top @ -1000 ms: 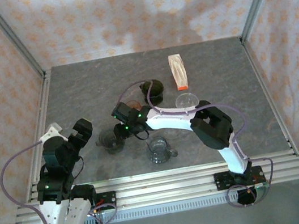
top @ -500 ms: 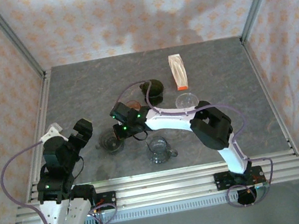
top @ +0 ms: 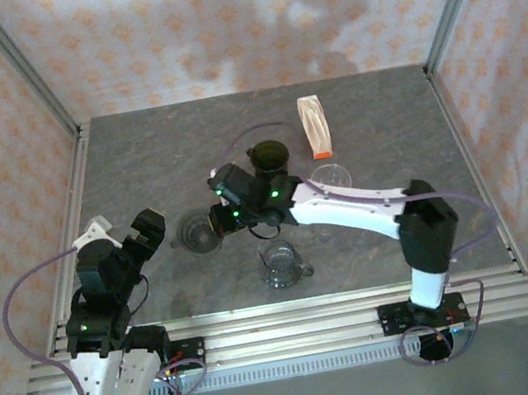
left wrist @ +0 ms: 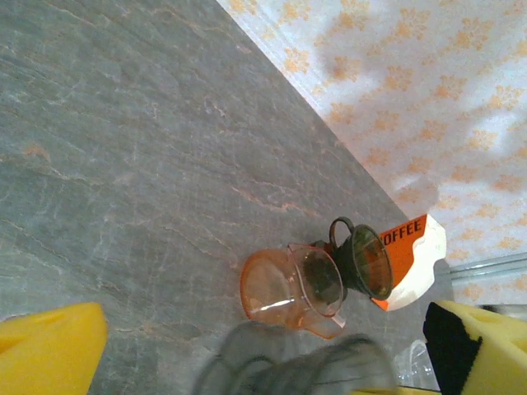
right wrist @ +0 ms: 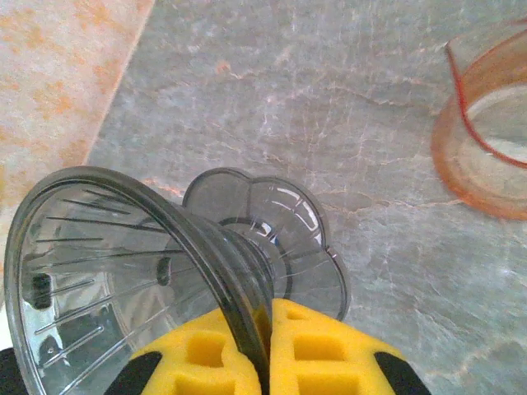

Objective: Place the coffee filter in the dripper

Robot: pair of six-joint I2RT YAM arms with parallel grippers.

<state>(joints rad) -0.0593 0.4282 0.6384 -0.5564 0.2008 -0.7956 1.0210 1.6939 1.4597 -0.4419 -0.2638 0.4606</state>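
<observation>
The right gripper is reaching across toward the left half of the table. It is clamping the rim of the clear grey dripper, which is held in the air left of the table's middle. From the right wrist, the yellow fingers are pinching the thin wall of the dripper between them, with the ribbed cone opening to the left and the scalloped base showing beyond it. That base is not touching the table. An orange transparent pitcher is standing just beyond the dripper, toward the table's centre. The left gripper is hovering over the left side of the table, about midway front to back, with its jaws spread wide and nothing between them. In its wrist view the two yellow fingers are framing a blurred dripper. Behind it the orange pitcher is standing near a dark handled cup, and a white pack with an orange "OFFEE" label is standing past that. From above, the dark handled cup is sitting near the table's centre. The white pack is standing toward the far edge, and a glass mug is standing close to the near edge.
</observation>
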